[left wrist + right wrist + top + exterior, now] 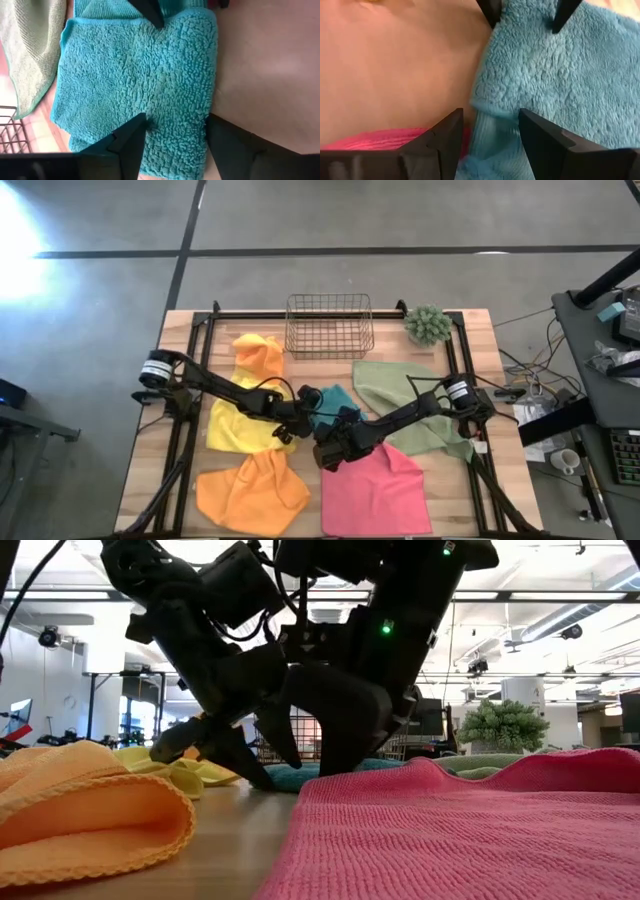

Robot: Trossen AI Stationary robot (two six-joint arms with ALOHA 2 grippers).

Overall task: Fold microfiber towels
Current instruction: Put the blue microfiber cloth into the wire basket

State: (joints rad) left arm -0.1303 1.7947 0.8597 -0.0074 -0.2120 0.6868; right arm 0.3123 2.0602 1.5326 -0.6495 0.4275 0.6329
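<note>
A teal towel (335,405) lies partly folded at the table's middle. Both my grippers hang open over its near-left edge, tips facing each other. My left gripper (175,137) straddles one strip of that edge (200,100), one finger over cloth, one over bare wood. My right gripper (490,125) straddles the edge's near corner (485,107), next to the pink towel (375,490). Around them lie a yellow towel (235,430), two orange towels (258,355) (250,492) and an olive green towel (400,405). My left gripper's open fingers (132,137) come down slanting from the table's left over the teal towel's edge; I cannot tell whether the tips touch the cloth. My right gripper's open fingers (540,130) slant down from the right over the teal corner; I cannot tell whether they touch it.
A wire basket (330,325) stands at the far middle, a small green plant (428,325) to its right. Black rails (185,430) run along the table's sides. Bare wood (300,470) shows between the near orange and pink towels.
</note>
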